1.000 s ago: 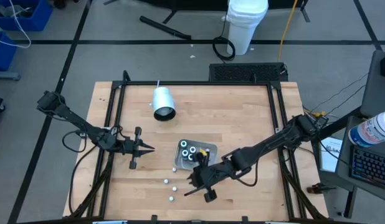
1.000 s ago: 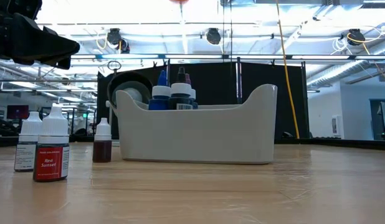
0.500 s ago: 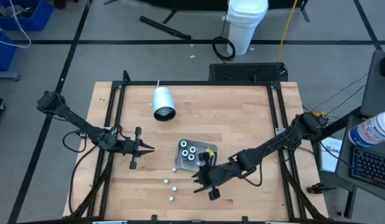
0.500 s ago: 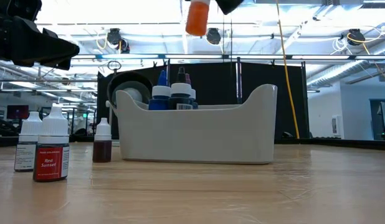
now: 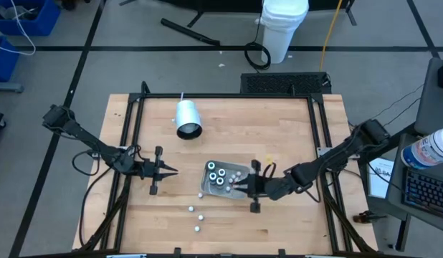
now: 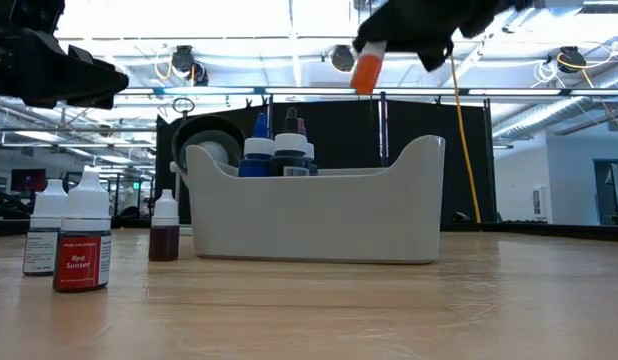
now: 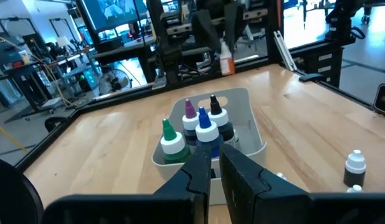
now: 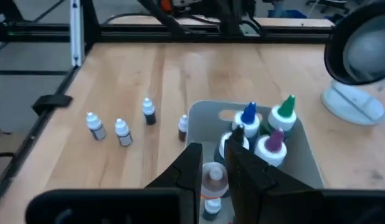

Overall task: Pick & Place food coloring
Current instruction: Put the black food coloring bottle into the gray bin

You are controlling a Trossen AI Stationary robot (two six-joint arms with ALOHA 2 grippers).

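Note:
The food coloring bottles stand partly in a pale grey tray (image 5: 213, 167), where several with blue, green, purple and black tops (image 8: 247, 118) are upright. Others stand loose on the wood near the tray (image 8: 122, 132) (image 6: 87, 240). My right gripper (image 5: 241, 185) hovers over the tray's right end, shut on an orange bottle (image 6: 367, 70). My left gripper (image 5: 171, 170) is shut and empty, held level to the left of the tray, pointing at it. My right gripper pinches the orange bottle (image 8: 212, 179) between its two fingers, which come from the table's right side, slanting down. The orange body (image 6: 366, 74) sticks out below the fingers, tilted, lifted clear above the tray's rim. The fingers hide the part they hold.
A white cylinder cup (image 5: 187, 118) lies on its side at the table's far left. Black rails (image 5: 132, 122) frame the table. Several loose small bottles (image 5: 197, 217) stand between the tray and the near edge. Bare wood lies right of the tray.
My right gripper has swung from near the table's front toward the far and right side and come down, rolling and tipping as it went. It carries the orange bottle, which has sunk and now hangs tilted over the tray's right end.

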